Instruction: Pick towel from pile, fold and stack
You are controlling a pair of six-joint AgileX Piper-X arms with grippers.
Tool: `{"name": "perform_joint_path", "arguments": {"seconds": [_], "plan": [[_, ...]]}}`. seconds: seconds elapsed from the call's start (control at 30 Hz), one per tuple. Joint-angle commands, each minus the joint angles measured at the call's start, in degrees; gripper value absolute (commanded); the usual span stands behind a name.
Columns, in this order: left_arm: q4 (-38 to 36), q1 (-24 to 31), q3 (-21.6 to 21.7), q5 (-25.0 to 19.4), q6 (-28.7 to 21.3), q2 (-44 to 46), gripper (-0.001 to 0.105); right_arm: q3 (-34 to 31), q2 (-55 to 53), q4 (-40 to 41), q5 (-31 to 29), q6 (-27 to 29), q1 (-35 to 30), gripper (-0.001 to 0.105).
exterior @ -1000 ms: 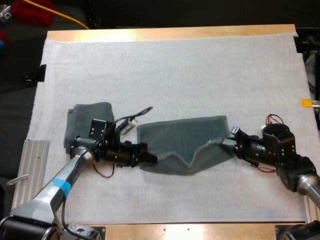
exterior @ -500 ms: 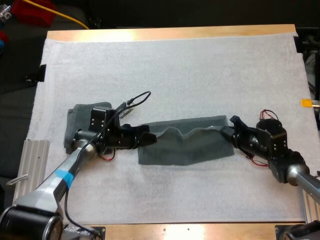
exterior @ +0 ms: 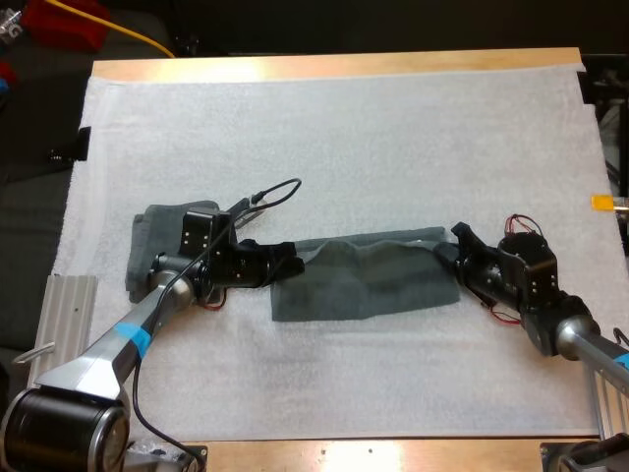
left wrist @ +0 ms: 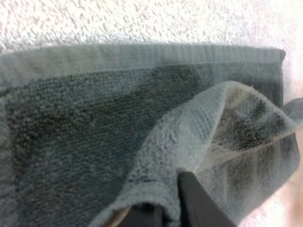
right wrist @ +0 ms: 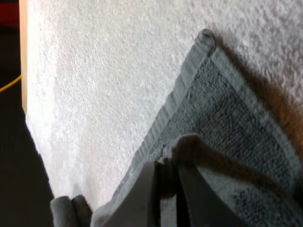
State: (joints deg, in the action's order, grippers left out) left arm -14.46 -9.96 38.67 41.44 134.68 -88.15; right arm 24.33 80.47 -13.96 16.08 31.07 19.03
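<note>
A dark grey-green towel (exterior: pixel 364 275) lies across the middle of the mat, its near half folded over toward the far edge. My left gripper (exterior: pixel 287 263) is shut on the towel's left end; the left wrist view has the lifted flap (left wrist: pixel 208 137) pinched between its fingers (left wrist: pixel 194 201) over the flat layer. My right gripper (exterior: pixel 450 252) is shut on the towel's right end, where its fingers (right wrist: pixel 142 198) clamp a fold of the towel (right wrist: pixel 227 123) near a corner. A folded towel stack (exterior: pixel 162 246) sits at the left, behind my left arm.
The white mat (exterior: pixel 344 128) covers the wooden table (exterior: pixel 334 65). A ribbed metal plate (exterior: pixel 59 315) lies off the mat's left side. Red objects and a yellow cable (exterior: pixel 138 34) sit beyond the far left corner.
Both grippers have carried the towel's near edge away from me, toward the far edge. The sagging front fold has flattened into a wider band.
</note>
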Motion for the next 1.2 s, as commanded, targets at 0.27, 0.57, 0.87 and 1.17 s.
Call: {"name": "perform_joint_path", "arguments": {"seconds": [0.27, 0.57, 0.87, 1.17], "plan": [[2.0, 0.2, 0.3, -1.7, -3.4, 0.2, 0.0, 0.3, -0.2, -3.9, -1.1, 0.7, -0.2, 0.001], [2.8, 0.2, 0.3, -0.2, -3.4, 0.8, 0.043, 0.3, -0.2, -5.2, -1.1, 1.4, -0.2, 0.039], [4.9, 0.2, 0.3, 2.6, -3.7, 7.0, 0.065, 0.3, -1.4, -14.1, 5.8, 8.3, -0.2, 0.071], [-0.1, 0.2, 0.3, 2.6, -6.4, 18.1, 0.065, 0.3, -9.4, -4.2, 5.0, 13.7, -0.2, 0.071]]}}
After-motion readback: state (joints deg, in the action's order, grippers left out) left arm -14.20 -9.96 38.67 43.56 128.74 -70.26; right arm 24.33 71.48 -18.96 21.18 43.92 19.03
